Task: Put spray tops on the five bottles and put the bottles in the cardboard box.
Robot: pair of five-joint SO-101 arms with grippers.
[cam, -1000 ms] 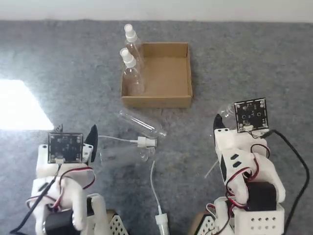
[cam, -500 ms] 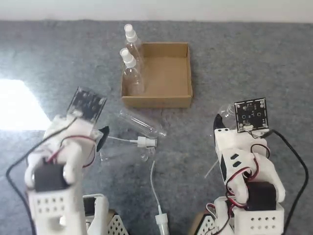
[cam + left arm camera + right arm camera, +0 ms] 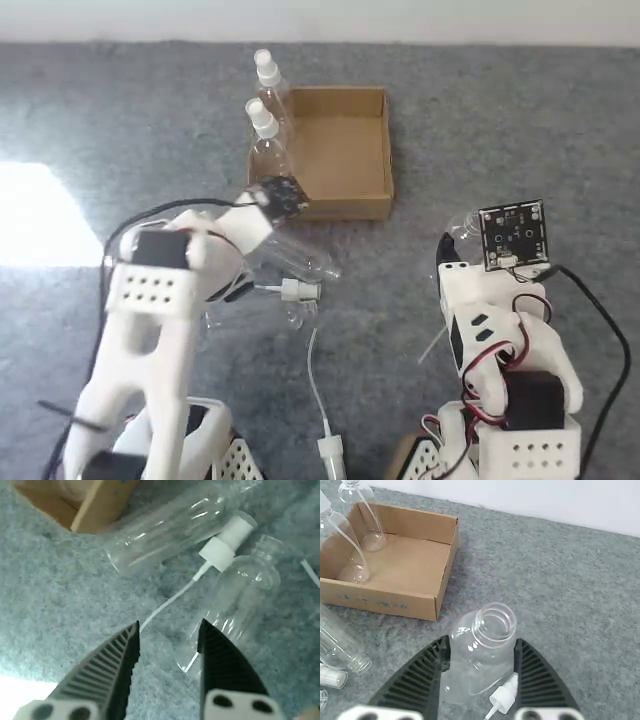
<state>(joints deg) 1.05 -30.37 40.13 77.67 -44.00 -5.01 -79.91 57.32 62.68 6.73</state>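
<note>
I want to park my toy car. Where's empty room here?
Bare mat lies right of the cardboard box, beyond the right gripper and its bottle. The box's right half is bare too. Crowded: in front of the box, where loose bottles and a spray top lie under the left gripper.

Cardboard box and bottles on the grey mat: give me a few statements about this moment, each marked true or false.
1. Two clear plastic bottles with white spray tops stand in the brown cardboard box. True.
2. The left gripper is shut on a spray top. False: it is open over the loose white spray top and its tube.
3. The right gripper holds an uncapped clear bottle. True.
4. The clear bottle lying by the box is capped. False: its neck is bare.
</note>
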